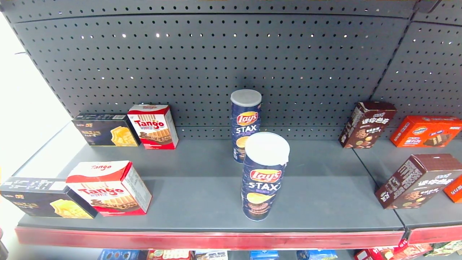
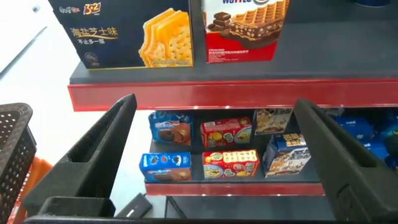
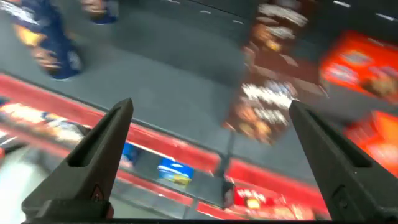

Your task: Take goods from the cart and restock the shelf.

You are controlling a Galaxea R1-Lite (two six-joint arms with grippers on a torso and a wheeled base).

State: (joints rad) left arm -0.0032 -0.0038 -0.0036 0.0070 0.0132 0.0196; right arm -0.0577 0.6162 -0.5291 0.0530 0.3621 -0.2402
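The dark grey shelf [image 1: 202, 187] has a red front edge and a pegboard back. Two dark blue chip cans stand upright at its middle, each under a pale lid: the front can [image 1: 264, 177] near the edge, the rear can [image 1: 245, 124] just behind it by the back panel. On the left stand a black cracker box [image 1: 43, 198] and a red-and-white wafer box [image 1: 112, 187], touching side by side at the front, with a like pair behind them. On the right two brown boxes [image 1: 415, 180] stand tilted, with orange boxes [image 1: 426, 130] beside them. The black mesh cart [image 2: 15, 155] stands below the shelf's left end.
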